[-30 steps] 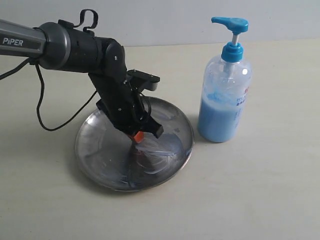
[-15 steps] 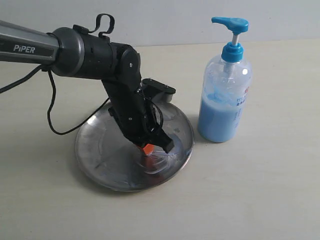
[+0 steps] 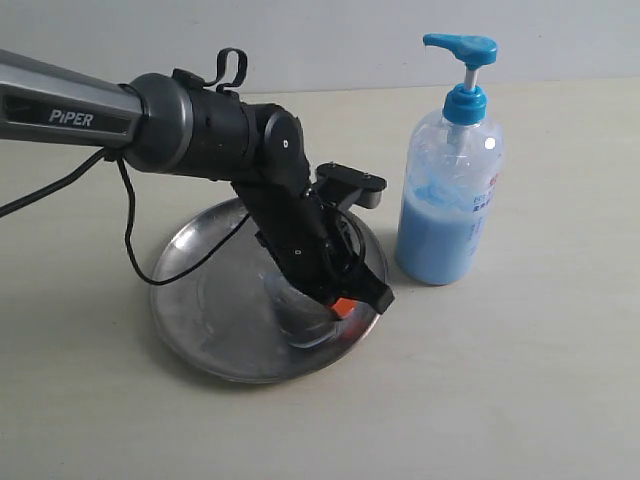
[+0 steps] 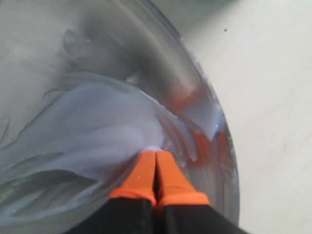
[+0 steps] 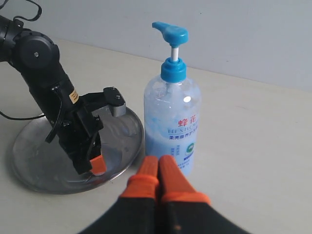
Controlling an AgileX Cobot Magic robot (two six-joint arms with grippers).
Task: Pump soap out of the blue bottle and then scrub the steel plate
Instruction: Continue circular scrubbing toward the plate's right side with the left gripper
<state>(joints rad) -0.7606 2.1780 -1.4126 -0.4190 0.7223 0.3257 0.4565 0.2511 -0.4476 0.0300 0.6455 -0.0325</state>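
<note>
the black left arm (image 3: 200, 130) comes in from the upper left of the outside picture and bends down to the steel plate (image 3: 195, 300). the plate lies on the pale surface (image 3: 520, 390) in the lower middle of the frame, a bit to the left.

the left hand (image 3: 343, 306) is closed. its two orange tips are pressed together with nothing between them, and they touch the plate. one second ago the hand was near the middle of the plate. now it has slid over to the right side, close to the raised rim. the close picture from this arm shows the left hand (image 4: 156, 163) with a pale blue smear of soap (image 4: 97, 122) to the left of its tips. so i think the soap is already pumped and the scrubbing is going on. the left part of the plate looks less soapy, so it may still need a rub.

to the right of the plate, just beside its rim, stands the blue bottle (image 3: 447, 200), upright, about half full. nothing touches its pump head (image 3: 462, 47).

the right hand (image 5: 158, 168) does not show in the outside picture. its own camera shows it closed and empty, near the bottle but not touching it.
</note>
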